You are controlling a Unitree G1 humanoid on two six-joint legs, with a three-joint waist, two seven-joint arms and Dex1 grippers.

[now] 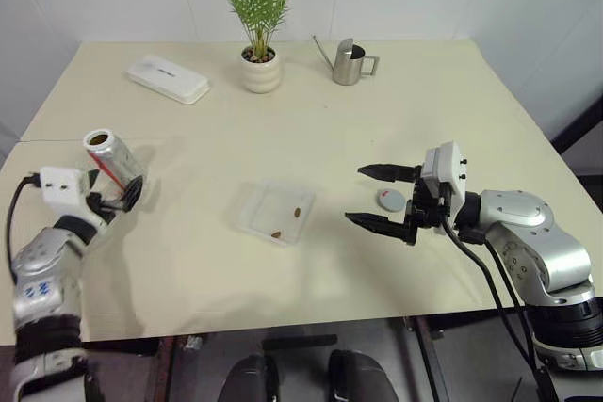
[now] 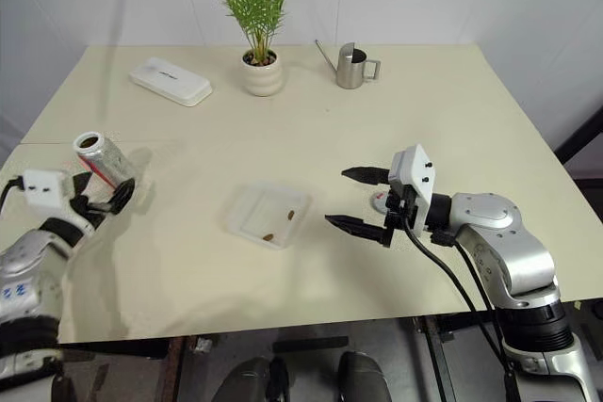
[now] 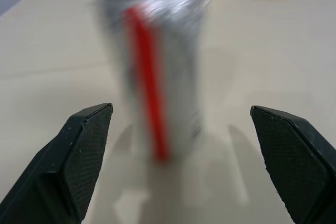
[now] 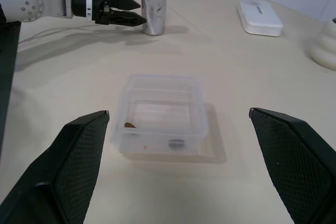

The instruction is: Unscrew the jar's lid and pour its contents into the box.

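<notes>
Left pincer (image 1: 121, 197) at the worktop's (image 1: 396, 120) left edge, fingers spread wide, holding nothing. The small silver metal cylindrical jar with a red mark (image 1: 113, 159) stands just ahead of it, lidless, near the left edge. It looks upright in the right wrist view (image 4: 153, 7); the head views make it seem to lean.

Mid-worktop: the shallow square clear plastic box with rounded corners (image 1: 276, 212), with a few tiny brown bean-like pieces (image 1: 295, 213) already in it. I'd judge the pour done.

Right of the box: right pincer (image 1: 379, 197), jaws wide apart, empty, pointing toward the box. The small round flat grey lid (image 1: 390, 199) lies flat on the worktop just behind it.

Handling, my guess: the jar is light, rigid, smooth metal that tips easily. Take it across the mid-body with both pads square, not at the rim. The lid is thin and flat, so it's awkward to pick off the surface; pinch it by the edge.

View differences: the left wrist view shows the red stripe running down the jar wall (image 3: 149, 77), centred between the fingers (image 3: 79, 161). The right wrist view shows the box's depth; the head views show the lid.
</notes>
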